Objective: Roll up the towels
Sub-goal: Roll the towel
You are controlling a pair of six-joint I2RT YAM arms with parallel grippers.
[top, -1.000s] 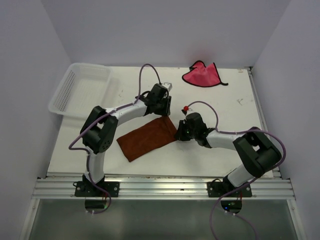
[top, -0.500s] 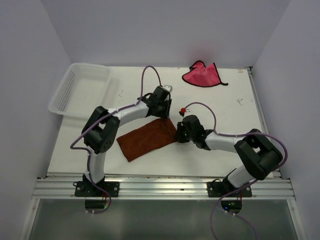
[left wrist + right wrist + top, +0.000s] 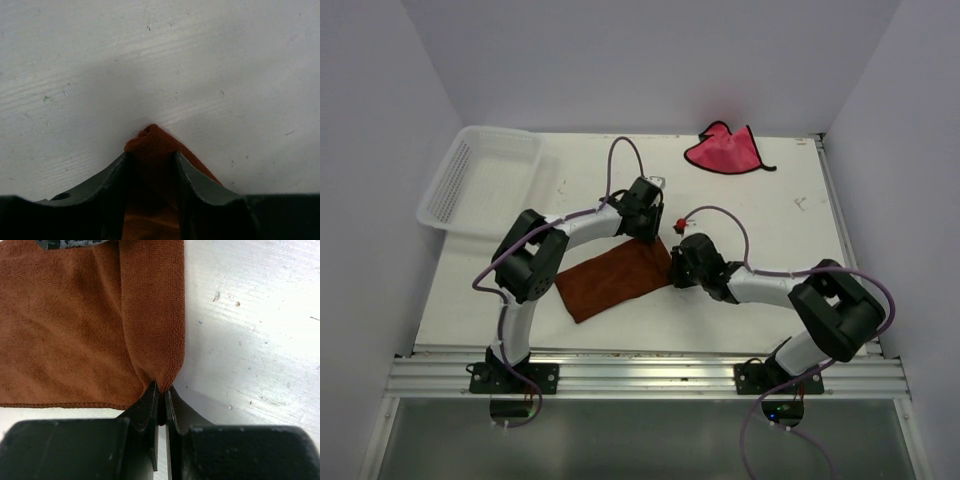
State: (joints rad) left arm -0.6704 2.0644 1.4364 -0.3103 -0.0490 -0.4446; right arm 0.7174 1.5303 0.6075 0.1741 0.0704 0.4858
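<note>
So, brown towel [image 3: 615,282]: I see it lying flat on the table [image 3: 770,220], to the near right of the basket [image 3: 480,175] and apart from it.
Long axis: it runs from the end closest to the basket away to the far right. I judge the roll has to travel back along that line, toward the basket side.
Leading edge: the short end farthest from the basket is turned over into a narrow strip. That is one fold, not yet a roll.
Left gripper [image 3: 151,157]: open around the strip's far corner, not yet clamped on the cloth.
Right gripper [image 3: 161,390]: pinched tight on the strip's near corner, the jaws almost meeting on the fabric.
Nearer arm: neither. Each is at one corner of the same edge, though only the right holds its corner, so I have to move them together, square to the long axis, or the roll will skew.
Pink towel [image 3: 723,150]: crumpled far to the right of the basket, toward the back wall, with neither arm on it.
</note>
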